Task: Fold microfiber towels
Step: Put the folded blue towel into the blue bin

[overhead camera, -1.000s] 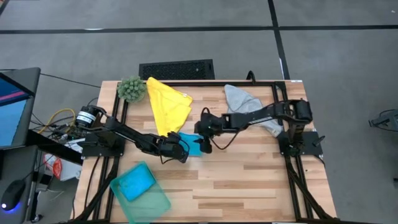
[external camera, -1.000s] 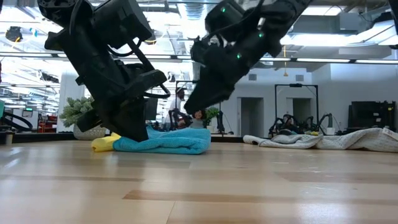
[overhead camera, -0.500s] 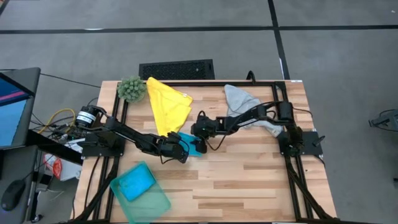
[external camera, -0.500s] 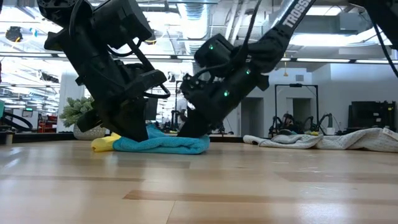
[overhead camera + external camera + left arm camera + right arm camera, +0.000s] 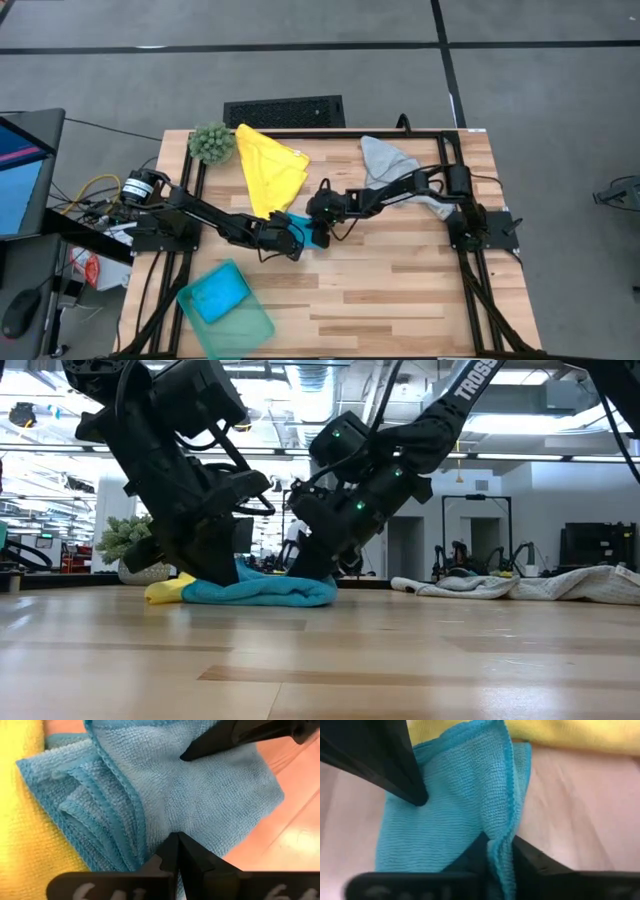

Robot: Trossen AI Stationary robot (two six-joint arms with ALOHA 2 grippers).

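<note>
Blue towel (image 5: 306, 232) pinched between left gripper (image 5: 293, 242), right gripper (image 5: 320, 228).

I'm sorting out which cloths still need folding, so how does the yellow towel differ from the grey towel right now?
The yellow towel lies spread in a rough triangle near the table's far middle; the grey towel is crumpled, farther right. The grey towel lies partly under the right arm, while the yellow towel is mostly uncovered. The yellow towel's near end touches the blue towel that both claws work on; the grey towel lies apart from it. Both rest unfolded on the table.

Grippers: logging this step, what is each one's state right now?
Left tool: shut on the blue towel.
Right tool: shut on the blue towel's edge.
</note>
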